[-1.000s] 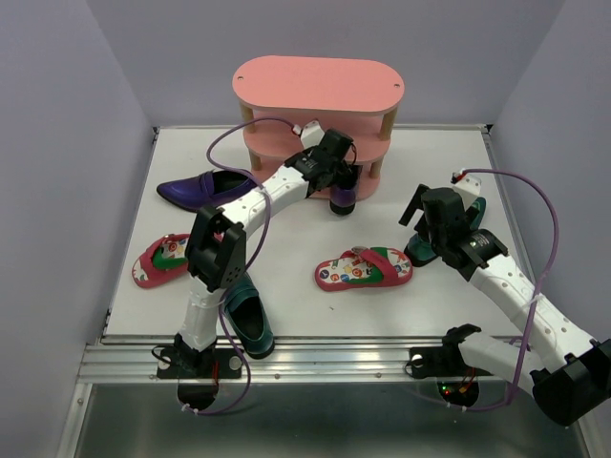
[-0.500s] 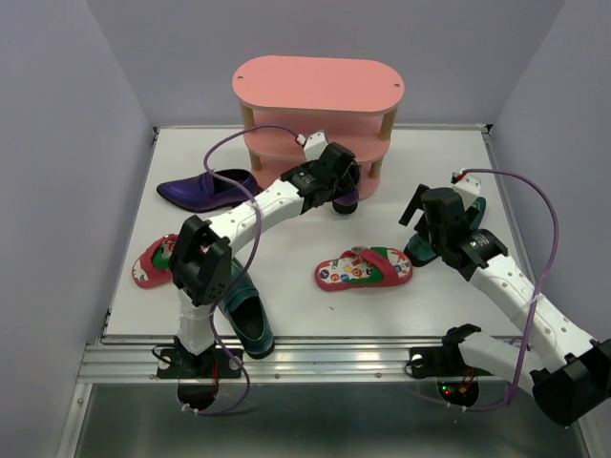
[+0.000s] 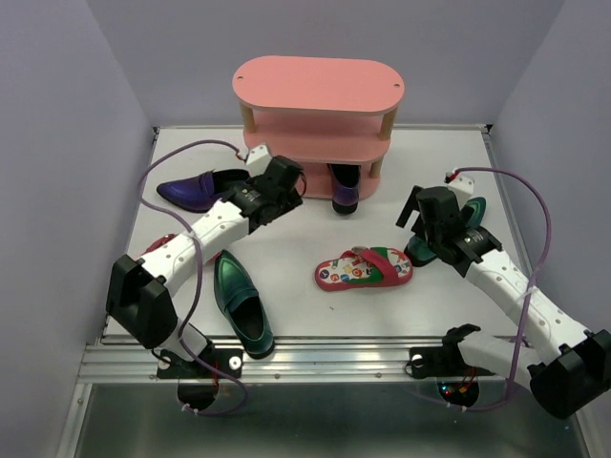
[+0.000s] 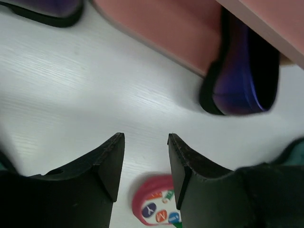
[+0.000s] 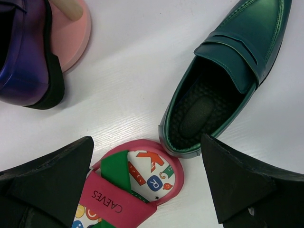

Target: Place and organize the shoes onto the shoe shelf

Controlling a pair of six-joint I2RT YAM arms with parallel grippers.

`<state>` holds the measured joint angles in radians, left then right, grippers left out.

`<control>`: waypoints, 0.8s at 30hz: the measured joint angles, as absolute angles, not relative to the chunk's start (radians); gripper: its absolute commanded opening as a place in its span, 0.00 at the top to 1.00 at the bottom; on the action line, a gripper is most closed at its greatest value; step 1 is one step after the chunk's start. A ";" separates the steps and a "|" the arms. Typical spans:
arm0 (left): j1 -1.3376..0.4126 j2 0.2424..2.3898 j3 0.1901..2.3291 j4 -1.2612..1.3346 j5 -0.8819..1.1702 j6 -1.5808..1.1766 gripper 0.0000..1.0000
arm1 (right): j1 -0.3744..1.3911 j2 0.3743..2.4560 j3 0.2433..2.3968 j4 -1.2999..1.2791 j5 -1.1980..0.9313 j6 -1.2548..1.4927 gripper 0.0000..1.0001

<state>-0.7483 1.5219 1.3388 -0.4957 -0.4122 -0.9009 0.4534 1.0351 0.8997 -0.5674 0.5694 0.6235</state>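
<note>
The pink three-tier shoe shelf (image 3: 320, 86) stands at the back. One purple loafer (image 3: 344, 187) sits on its bottom board, heel outward, and also shows in the left wrist view (image 4: 244, 71). The other purple loafer (image 3: 200, 188) lies on the table to the left. My left gripper (image 3: 286, 181) is open and empty, hovering between them (image 4: 146, 142). My right gripper (image 3: 425, 215) is open and empty above the heel of a green loafer (image 5: 223, 80) and the toe of a red flip-flop (image 5: 128, 190). A second green loafer (image 3: 241, 303) lies front left.
The red flip-flop (image 3: 365, 268) lies mid-table. The other flip-flop (image 3: 156, 246) is mostly hidden under my left arm. Purple cables loop over both arms. Walls close the table at left, right and back.
My left gripper has drawn back leftward from the shelf, leaving the purple loafer on the bottom board. The right arm has barely moved.
</note>
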 measured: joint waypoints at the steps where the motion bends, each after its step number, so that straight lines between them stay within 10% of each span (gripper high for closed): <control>1: -0.718 1.508 1.322 -0.500 -0.412 -0.901 0.47 | 0.453 1.040 0.900 -0.566 0.567 0.620 0.00; 10: -0.344 1.443 1.242 -0.489 -0.414 -0.896 0.43 | 0.453 1.072 0.902 -0.554 0.542 0.602 0.00; 24: -0.223 1.641 1.329 -0.447 -0.329 -0.924 0.29 | 0.453 1.105 0.927 -0.544 0.519 0.568 0.00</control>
<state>-0.2226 1.6409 1.3293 -0.4469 -0.3286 -0.9237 0.4534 1.1053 0.9268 -0.5442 0.5194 0.5678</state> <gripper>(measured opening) 0.703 0.998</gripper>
